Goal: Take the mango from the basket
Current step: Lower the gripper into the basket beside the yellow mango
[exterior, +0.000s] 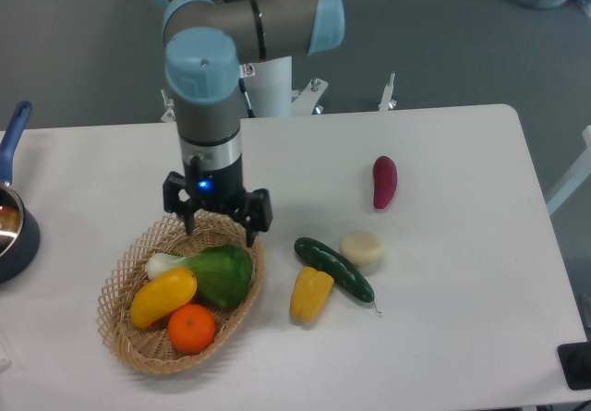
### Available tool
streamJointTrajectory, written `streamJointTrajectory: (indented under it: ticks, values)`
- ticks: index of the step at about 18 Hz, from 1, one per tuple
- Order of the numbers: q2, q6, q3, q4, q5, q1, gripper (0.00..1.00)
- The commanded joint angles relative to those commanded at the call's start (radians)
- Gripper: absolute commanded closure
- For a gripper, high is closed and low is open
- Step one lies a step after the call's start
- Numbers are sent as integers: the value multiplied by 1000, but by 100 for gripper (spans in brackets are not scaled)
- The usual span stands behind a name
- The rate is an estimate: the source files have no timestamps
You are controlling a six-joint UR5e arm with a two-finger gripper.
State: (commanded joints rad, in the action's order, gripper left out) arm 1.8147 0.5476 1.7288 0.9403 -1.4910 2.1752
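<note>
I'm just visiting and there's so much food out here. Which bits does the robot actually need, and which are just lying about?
Needed:
mango
basket
gripper, open

Just lying about:
orange
leafy green vegetable
yellow pepper
cucumber
pale round piece
purple-red vegetable
blue-handled pot
</note>
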Motion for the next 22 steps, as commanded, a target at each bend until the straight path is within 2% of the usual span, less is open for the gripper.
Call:
streamJointTrajectory:
  ticks: [2,5,6,8,13,18,22]
  values:
    - [24,29,-3,-2,-3,-26,0]
    - [58,156,-20,-2,0,-55,0]
    - [63,164,-18,-5,2,-60,0]
    - [64,155,-5,-52,2,-61,0]
    - [90,202,-5,-52,-70,-66,0]
    - [149,252,-23,-57,-75,-87,0]
    - [172,264,-54,-61,-74,-91,0]
